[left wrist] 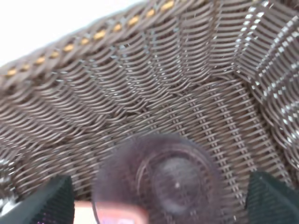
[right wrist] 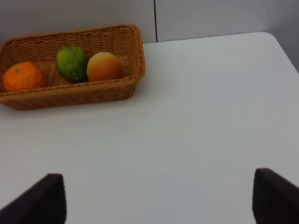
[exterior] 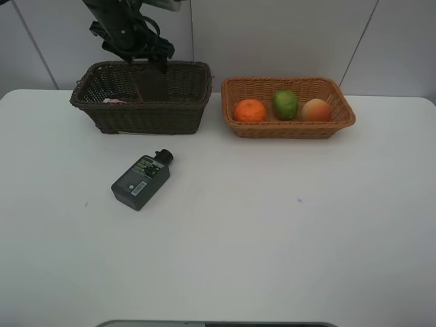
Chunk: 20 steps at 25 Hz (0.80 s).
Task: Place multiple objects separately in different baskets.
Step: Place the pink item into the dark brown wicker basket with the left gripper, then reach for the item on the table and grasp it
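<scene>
The dark brown bottle stands in the dark brown basket (exterior: pixel 184 82), beside the pink squeeze bottle (exterior: pixel 114 101). My left gripper (left wrist: pixel 161 200) hangs over that basket (left wrist: pixel 140 84), open, its fingers (left wrist: pixel 51 200) wide on either side of the brown bottle and clear of it. The dark green black-capped bottle (exterior: pixel 141 180) lies flat on the table in front of the basket. The orange (exterior: pixel 250 110), green fruit (exterior: pixel 285 104) and red-orange fruit (exterior: pixel 316 109) sit in the light tan basket (exterior: pixel 340 122). My right gripper (right wrist: pixel 156 200) is open and empty above bare table near that basket (right wrist: pixel 135 56).
The white table (exterior: pixel 272 225) runs from the baskets to the front edge. A grey wall stands right behind both baskets. My left arm (exterior: pixel 129 30) leans over the dark basket's back rim.
</scene>
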Each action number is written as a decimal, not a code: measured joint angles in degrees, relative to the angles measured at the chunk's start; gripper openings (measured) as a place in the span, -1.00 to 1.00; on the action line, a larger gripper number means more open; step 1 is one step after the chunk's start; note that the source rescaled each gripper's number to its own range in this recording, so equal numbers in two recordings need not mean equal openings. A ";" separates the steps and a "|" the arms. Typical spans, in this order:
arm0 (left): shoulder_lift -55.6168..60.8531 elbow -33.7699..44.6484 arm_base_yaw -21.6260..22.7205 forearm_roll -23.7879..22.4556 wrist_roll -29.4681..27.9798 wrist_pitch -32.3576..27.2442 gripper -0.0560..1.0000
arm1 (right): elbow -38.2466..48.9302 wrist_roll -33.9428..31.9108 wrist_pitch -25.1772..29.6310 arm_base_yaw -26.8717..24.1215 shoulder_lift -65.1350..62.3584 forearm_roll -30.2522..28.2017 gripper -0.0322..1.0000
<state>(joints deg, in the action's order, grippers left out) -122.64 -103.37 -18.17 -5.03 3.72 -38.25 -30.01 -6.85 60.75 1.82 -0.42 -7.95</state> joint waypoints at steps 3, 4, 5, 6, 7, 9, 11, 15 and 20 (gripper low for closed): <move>2.49 0.00 0.00 0.35 0.00 -3.99 0.90 | 0.00 0.00 0.00 0.00 0.00 0.00 0.55; 3.08 0.00 -0.12 0.59 0.00 -5.54 0.90 | 0.00 0.00 0.00 0.00 0.00 0.00 0.55; 3.81 0.37 -0.21 0.66 0.00 -6.71 0.90 | 0.00 0.00 0.00 0.00 0.00 0.00 0.55; 4.64 1.24 -0.40 0.82 0.00 -7.45 0.91 | 0.00 0.00 0.00 0.00 0.00 0.00 0.55; 5.42 2.59 -0.62 0.96 0.00 -7.86 0.91 | 0.00 0.00 0.00 0.00 0.00 0.00 0.55; 7.42 5.91 -1.07 1.02 0.00 -7.80 0.91 | 0.00 0.00 0.00 0.00 0.00 0.00 0.55; 9.51 10.38 -1.64 1.29 0.00 -7.10 0.91 | 0.00 0.00 0.00 0.00 0.00 0.00 0.55; 13.81 18.59 -2.34 2.70 0.00 -5.21 0.91 | 0.00 0.00 0.00 0.00 0.00 0.00 0.55; 16.53 26.55 -5.55 3.76 0.00 -4.54 0.91 | 0.00 0.00 0.00 0.00 0.00 0.00 0.55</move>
<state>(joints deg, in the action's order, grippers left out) -106.11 -76.82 -23.72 -1.28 3.72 -42.79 -30.01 -6.85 60.75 1.82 -0.42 -7.95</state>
